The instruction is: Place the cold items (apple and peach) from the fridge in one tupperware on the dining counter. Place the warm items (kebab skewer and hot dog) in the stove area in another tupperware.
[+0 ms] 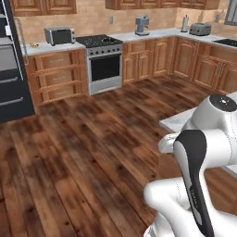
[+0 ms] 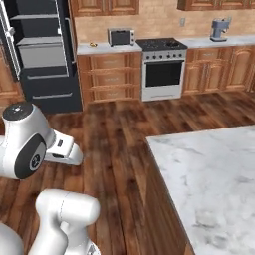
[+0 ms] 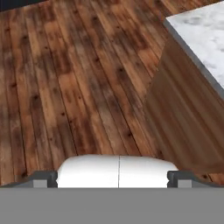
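My gripper (image 3: 112, 178) is open and holds nothing. Its two dark fingertips (image 3: 43, 178) stand far apart over the wooden floor, beside the corner of the dining counter (image 3: 201, 30). The fridge (image 2: 45, 55) stands open at the back left, showing pale shelves and drawers; it also appears in the left base view (image 1: 11, 69). The stove (image 2: 162, 64) (image 1: 104, 58) is against the back wall. A small tan thing (image 2: 92, 45) (image 1: 33, 45) lies on the countertop left of the stove, too small to identify. The apple, peach and tupperwares are out of view.
A silver toaster oven (image 1: 59, 34) sits left of the stove, with a coffee machine (image 1: 142, 25) and a toaster (image 1: 200, 29) further right. The dining counter's marbled slab (image 2: 209, 179) lies at the right, with open wooden floor (image 1: 83, 139) between it and the cabinets.
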